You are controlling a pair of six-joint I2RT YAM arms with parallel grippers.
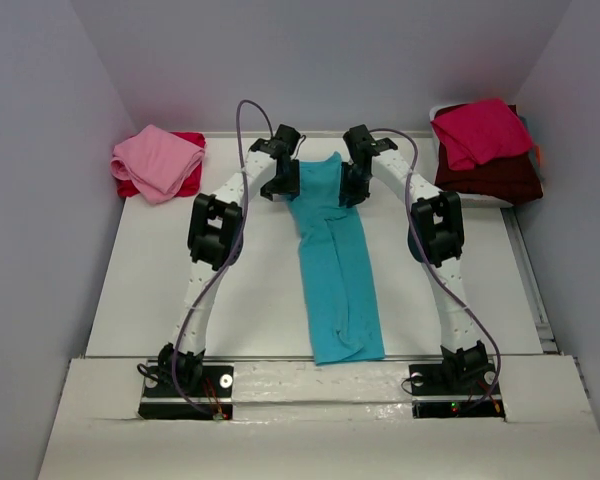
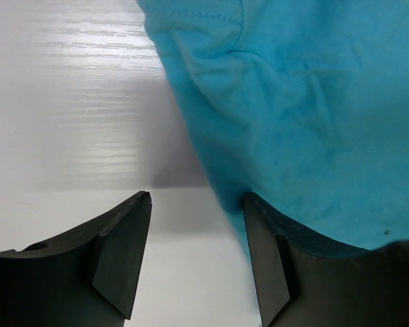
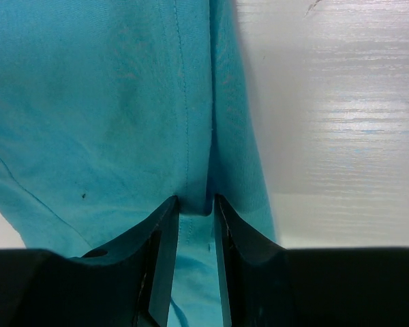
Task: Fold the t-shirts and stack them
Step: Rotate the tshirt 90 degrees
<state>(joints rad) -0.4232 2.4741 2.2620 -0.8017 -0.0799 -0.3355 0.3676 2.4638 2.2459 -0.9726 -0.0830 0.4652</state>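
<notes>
Top external view gives me the layout: the turquoise t-shirt [image 1: 338, 270] lies as a long narrow strip down the middle of the white worktop [image 1: 180, 300]. Its near end is close to the front edge between the arm bases, and its far end is up where both tools meet it. From above I cannot judge either grip; the wrist views settle it. On the left wrist view the left tool [image 2: 196, 197] is released, its jaws standing wide with bare worktop showing in the gap, and the shirt's edge lies against only the finger on the shirt's side. On the right wrist view the right tool [image 3: 196, 201] is clenched on a raised fold of the turquoise cloth beside a stitched seam, fabric pinched between both fingers. Farther back, seen only from above, a pink t-shirt [image 1: 158, 160] sits on a red t-shirt [image 1: 192, 140] at the far left corner. A crimson t-shirt [image 1: 480, 130] tops a dark maroon t-shirt [image 1: 490, 180] at the far right, both piles well apart from the strip.
</notes>
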